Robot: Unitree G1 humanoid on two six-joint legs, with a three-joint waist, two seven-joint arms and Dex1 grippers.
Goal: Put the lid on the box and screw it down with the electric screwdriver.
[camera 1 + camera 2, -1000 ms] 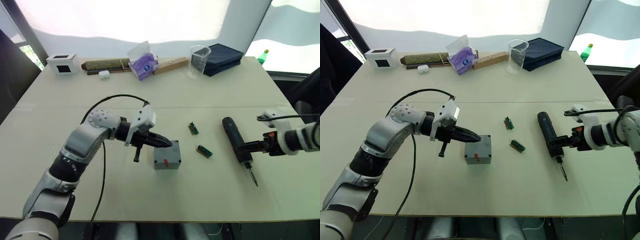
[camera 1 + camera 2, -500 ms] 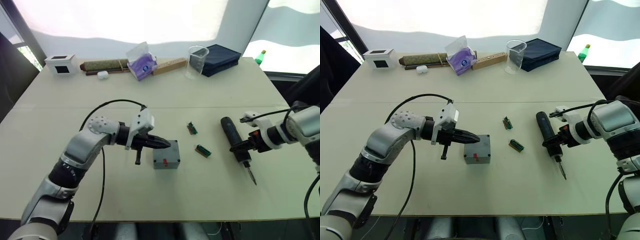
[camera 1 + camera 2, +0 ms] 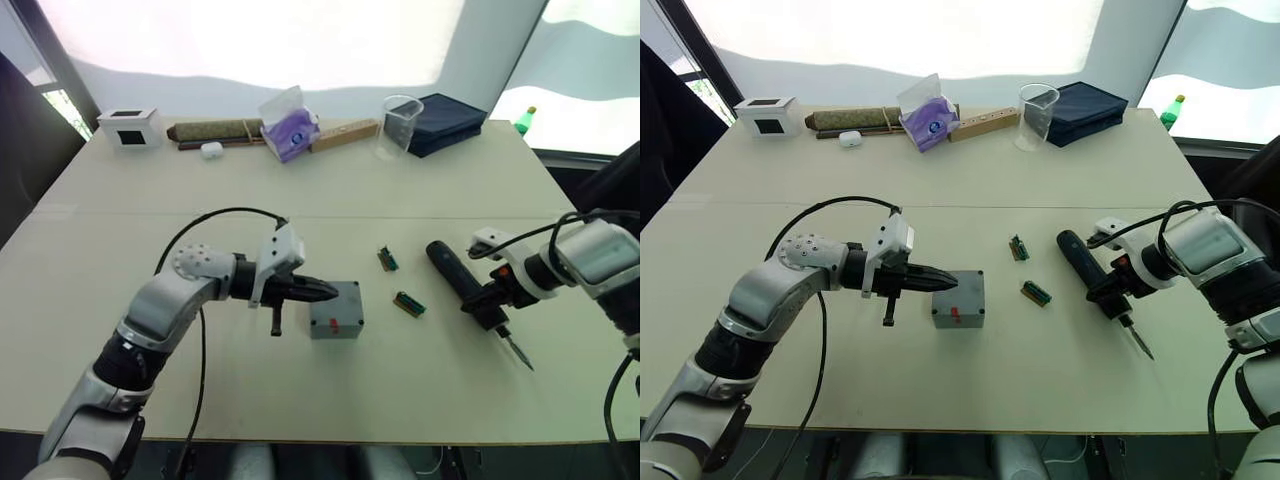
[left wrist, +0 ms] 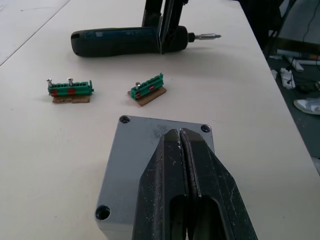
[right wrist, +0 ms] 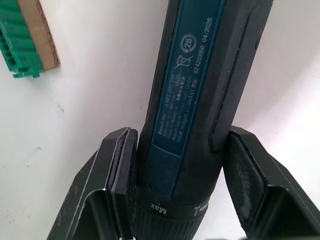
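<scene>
The right claw (image 3: 1118, 292) is clamped on the electric screwdriver (image 3: 1090, 274) near its bit end, the tool lying on the worktop (image 3: 970, 180) well to the right of the box (image 3: 959, 298). The left claw (image 4: 182, 150) has its two fingers pressed together, hovering just above the lid (image 4: 150, 145) already seated on that box. With the grip so far forward, I'd worry the long handle swings on lifting, misses a corner hole, or nudges the terminal blocks (image 3: 1036, 292) between.
</scene>
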